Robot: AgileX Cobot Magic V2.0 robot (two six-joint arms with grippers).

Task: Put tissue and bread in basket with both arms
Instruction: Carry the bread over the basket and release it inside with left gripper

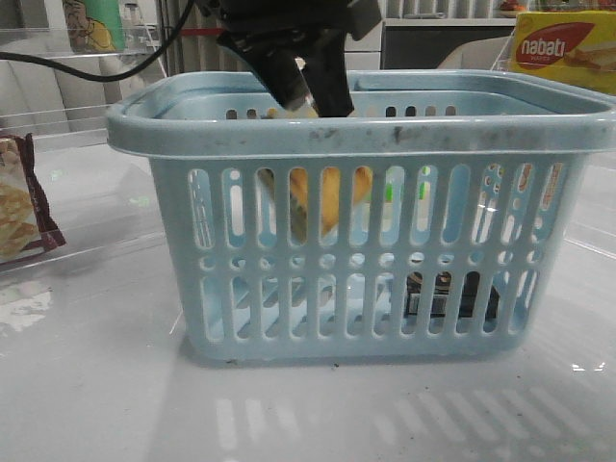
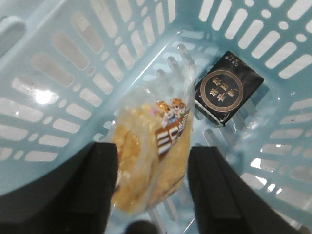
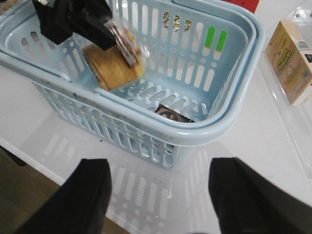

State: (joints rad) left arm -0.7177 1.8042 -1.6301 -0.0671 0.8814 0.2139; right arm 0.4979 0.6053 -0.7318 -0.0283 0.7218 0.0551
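The bread [image 2: 151, 151] hangs inside the basket [image 1: 356, 130], above its floor, its long axis running from the left gripper [image 2: 152, 183] down toward the basket's floor. The gripper's jaws stand either side of the bag, clamped on it. The tissue [image 2: 228, 87] lies flat on the basket's floor near a corner, apart from the bread. The right gripper [image 3: 158, 195] hovers outside the basket's rim over the white table [image 3: 253, 146], jaws apart and empty. A cracker packet [image 1: 21, 197] lies left of the basket.

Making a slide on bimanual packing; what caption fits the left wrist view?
Left gripper holds the bread inside the basket, beside the tissue already on its floor.
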